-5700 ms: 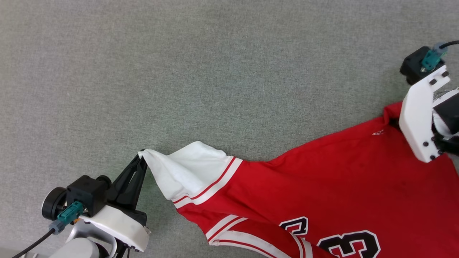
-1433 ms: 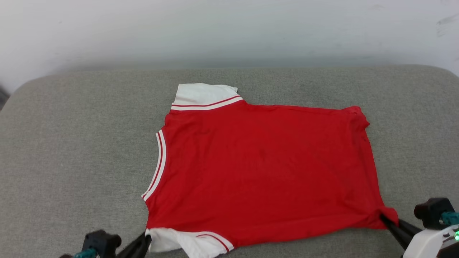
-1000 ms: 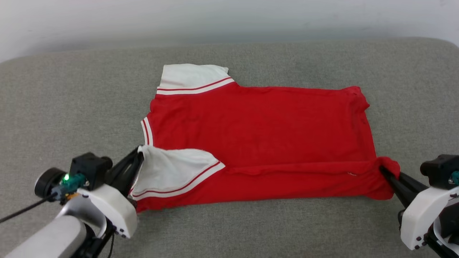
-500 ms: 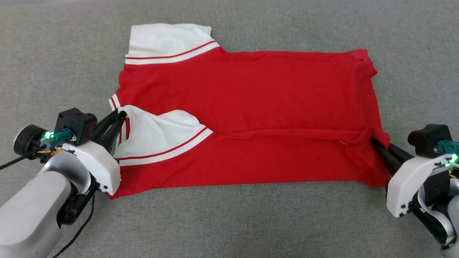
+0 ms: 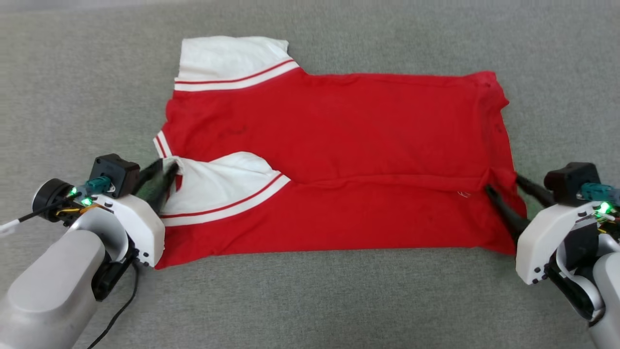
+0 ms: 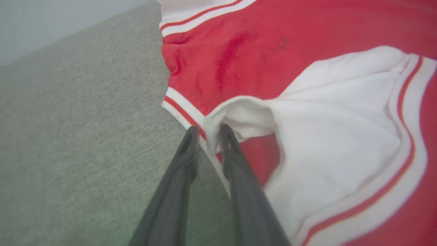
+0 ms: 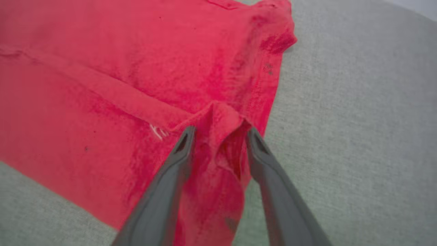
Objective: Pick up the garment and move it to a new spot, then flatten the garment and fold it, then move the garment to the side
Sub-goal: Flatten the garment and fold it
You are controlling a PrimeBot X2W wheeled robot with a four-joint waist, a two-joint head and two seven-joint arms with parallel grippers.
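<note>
Both grippers have let go since half a second ago, when each was pinched tight on cloth. The left gripper [image 5: 166, 168] now has its fingers slightly apart, and in the left wrist view [image 6: 209, 131] the rolled edge of the near sleeve [image 6: 341, 136] stands loose in the narrow gap between them. The right gripper [image 5: 502, 182] has its fingers wide apart, and in the right wrist view [image 7: 220, 131] they straddle a bunched red corner without squeezing it.

The shirt [image 5: 363, 126] lies spread on the grey pad [image 5: 339, 300], collar end towards the left gripper, hem end towards the right one. Its near long edge is folded over onto its middle, so the near sleeve [image 5: 218, 184] lies on top of the red body. The far sleeve [image 5: 227, 53] lies flat at the shirt's far corner on the collar end. The left gripper sits at the shirt's collar end, the right gripper at its hem end, both at the fold line.
</note>
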